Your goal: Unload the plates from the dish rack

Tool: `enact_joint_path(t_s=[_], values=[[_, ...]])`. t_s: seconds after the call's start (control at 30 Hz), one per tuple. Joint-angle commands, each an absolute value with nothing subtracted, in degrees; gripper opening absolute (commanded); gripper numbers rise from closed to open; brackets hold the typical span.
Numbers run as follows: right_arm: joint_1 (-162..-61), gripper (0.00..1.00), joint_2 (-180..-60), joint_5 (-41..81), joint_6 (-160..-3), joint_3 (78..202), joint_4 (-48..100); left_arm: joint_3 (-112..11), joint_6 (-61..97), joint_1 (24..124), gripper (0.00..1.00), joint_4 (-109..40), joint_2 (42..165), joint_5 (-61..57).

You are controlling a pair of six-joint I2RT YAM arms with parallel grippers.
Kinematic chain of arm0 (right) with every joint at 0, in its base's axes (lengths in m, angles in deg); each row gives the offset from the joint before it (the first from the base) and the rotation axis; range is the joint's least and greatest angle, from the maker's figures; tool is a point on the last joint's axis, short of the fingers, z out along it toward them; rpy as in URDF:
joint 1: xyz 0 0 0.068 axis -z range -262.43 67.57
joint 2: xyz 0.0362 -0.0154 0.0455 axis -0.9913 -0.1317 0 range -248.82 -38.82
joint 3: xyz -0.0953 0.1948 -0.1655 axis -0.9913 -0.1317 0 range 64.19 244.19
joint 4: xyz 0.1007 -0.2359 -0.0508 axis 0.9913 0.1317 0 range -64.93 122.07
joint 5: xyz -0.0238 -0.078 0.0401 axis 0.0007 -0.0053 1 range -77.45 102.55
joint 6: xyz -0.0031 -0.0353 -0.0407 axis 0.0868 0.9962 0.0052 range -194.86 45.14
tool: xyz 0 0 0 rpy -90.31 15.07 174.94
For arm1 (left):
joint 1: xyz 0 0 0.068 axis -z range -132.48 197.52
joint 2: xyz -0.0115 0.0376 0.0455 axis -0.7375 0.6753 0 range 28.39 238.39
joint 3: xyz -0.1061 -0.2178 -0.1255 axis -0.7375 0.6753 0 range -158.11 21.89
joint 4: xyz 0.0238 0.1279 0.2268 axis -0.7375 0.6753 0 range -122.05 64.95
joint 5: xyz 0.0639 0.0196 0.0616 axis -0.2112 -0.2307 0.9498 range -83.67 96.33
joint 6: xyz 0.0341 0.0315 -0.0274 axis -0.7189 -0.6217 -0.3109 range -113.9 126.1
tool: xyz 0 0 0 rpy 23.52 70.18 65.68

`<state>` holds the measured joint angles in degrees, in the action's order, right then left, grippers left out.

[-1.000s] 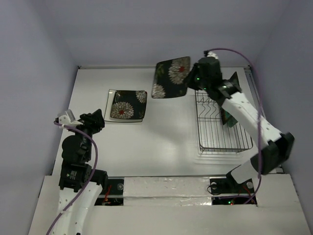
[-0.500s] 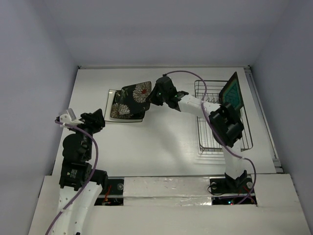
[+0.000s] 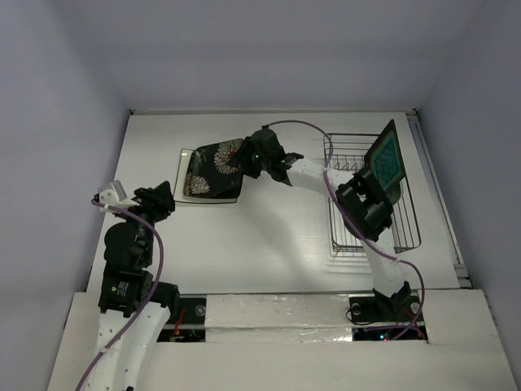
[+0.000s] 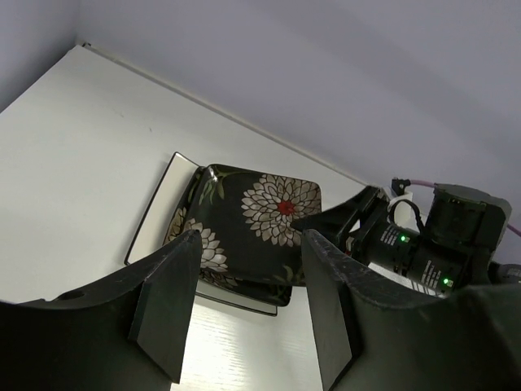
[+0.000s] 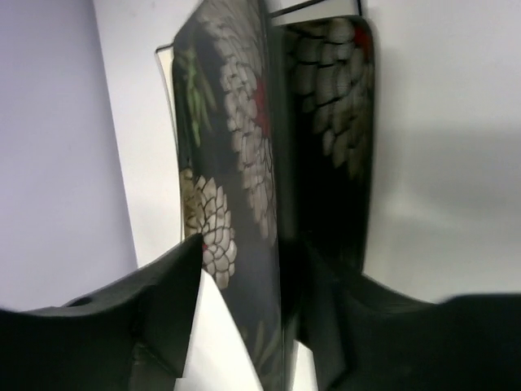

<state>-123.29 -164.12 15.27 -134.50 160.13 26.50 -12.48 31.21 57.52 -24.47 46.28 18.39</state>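
My right gripper (image 3: 259,159) is clamped on the rim of a black flowered plate (image 3: 218,158), holding it tilted low over the stack at the far left of the table (image 3: 269,236). I can't tell whether its lower edge touches. That stack is a second flowered plate (image 3: 203,186) lying on a white plate (image 4: 155,213). I judge these plates stiff, glazed and slick, with some weight to them and apt to chip plate on plate, so the one-rim pinch wants a gentle set-down rather than a drop. The pattern is white chrysanthemum heads with red centres and a little green leaf on gloss black, the corners rounded. A teal plate (image 3: 385,159) with a dark rim stands upright at the far end of the dish rack (image 3: 407,236) – its top edge, clear of the tines, looks the place to grip. The left gripper (image 4: 244,314) hangs idle, fingers spread, nothing between them
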Motion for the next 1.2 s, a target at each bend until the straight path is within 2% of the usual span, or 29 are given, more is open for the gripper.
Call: enact_joint_path(t_s=[0.0,0.07,0.1,0.2,0.4,0.57,0.63,0.67,0.7,0.73,0.8,0.83,0.97,1.17], values=[[-124.0,0.58,-163.9,18.7,-133.3,166.2,24.0,-12.2,30.8,57.3,0.49,-27.2,46.6,18.2],[-124.0,0.69,-164.4,18.1,-129.2,168.9,30.3,-12.2,30.7,57.3,0.49,-27.1,46.5,18.2],[-124.0,0.79,-164.3,17.2,-127.9,170.7,35.1,-12.3,30.8,57.3,0.49,-27.1,46.5,18.2],[-124.0,0.89,-164.6,14.0,-122.1,175.5,46.6,-12.3,30.8,57.3,0.49,-27.1,46.1,18.2],[-124.0,0.91,-162.8,3.2,-114.2,177.8,59.1,-12.2,30.7,57.3,0.49,-27.2,46.0,18.2],[-124.0,0.88,-160.5,2.5,-106.0,184.0,67.7,-12.1,30.7,57.3,0.49,-27.3,46.0,18.2],[-122.7,0.67,-156.2,-3.2,-104.6,183.3,70.8,-12.2,30.8,57.3,0.49,-27.1,45.9,18.2],[-121.6,0.49,-153.6,-4.6,-104.0,179.6,70.7,-12.2,30.7,57.3,0.49,-27.2,45.7,18.2],[-120.3,0.11,-147.8,-7.2,-104.0,177.2,70.0,-12.2,30.7,57.3,0.49,-27.3,45.5,18.2],[-118.7,0.0,-144.6,-8.4,-103.9,174.4,69.5,-12.1,30.8,57.3,0.49,-27.2,45.4,18.2],[-112.3,0.0,-138.7,-8.9,-102.5,168.2,69.7,-12.0,30.9,57.3,0.49,-27.4,45.0,18.2],[-109.9,0.0,-133.7,-9.0,-101.9,166.8,70.1,-12.0,30.8,57.3,0.49,-27.5,45.0,18.2],[-97.8,0.0,-126.0,-12.4,-97.3,164.4,74.4,-12.0,30.9,57.3,0.49,-27.6,45.3,18.2],[-87.6,0.0,-124.1,-9.0,-93.5,168.3,82.4,-12.0,30.9,57.3,0.51,-27.7,43.9,18.2]])
